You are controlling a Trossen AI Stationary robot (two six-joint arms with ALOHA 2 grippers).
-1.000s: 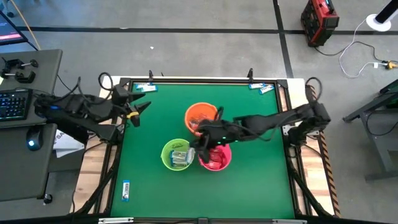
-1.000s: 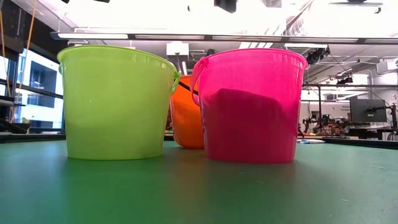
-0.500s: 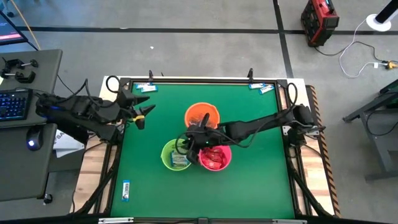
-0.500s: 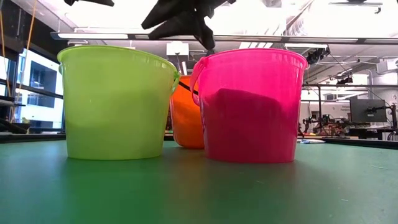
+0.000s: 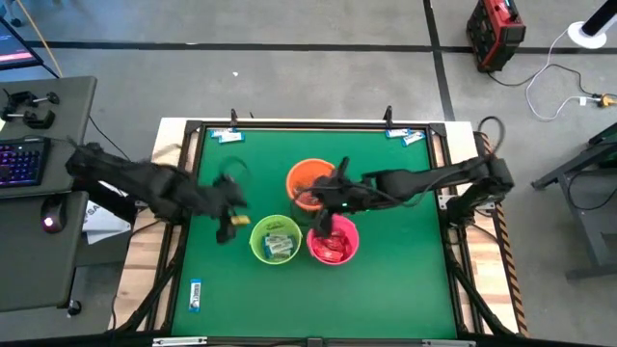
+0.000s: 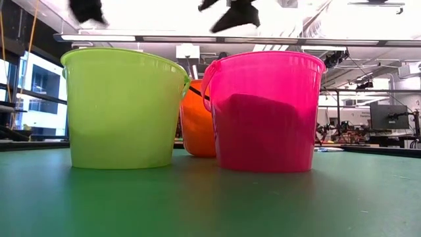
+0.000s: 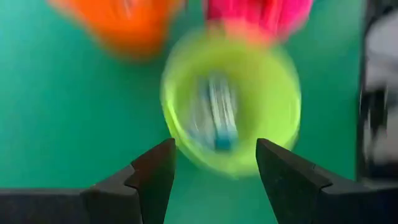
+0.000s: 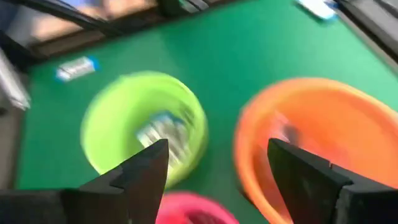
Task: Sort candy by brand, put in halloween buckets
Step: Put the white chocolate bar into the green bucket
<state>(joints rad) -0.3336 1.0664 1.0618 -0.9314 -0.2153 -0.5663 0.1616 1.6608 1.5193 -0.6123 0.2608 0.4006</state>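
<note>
Three buckets cluster mid-surface (image 5: 405,280): orange bucket (image 5: 312,180) at the far side, lime green bucket (image 5: 276,240) and pink bucket (image 5: 334,243) side by side nearer. Blue-and-white candy (image 5: 279,243) lies in the green one, red candy (image 5: 332,247) in the pink. The left gripper (image 5: 228,214) hovers just beside the green bucket, fingers wide, empty. The right gripper (image 5: 324,200) hangs over the gap between orange and pink buckets, fingers wide, empty. One loose candy (image 5: 195,294) lies near the surface's left front edge, more (image 5: 413,136) at the far corners.

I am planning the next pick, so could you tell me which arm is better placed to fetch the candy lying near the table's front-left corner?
Left, probably: the left gripper is open beside the green bucket, nearer that candy than the right gripper.
</note>
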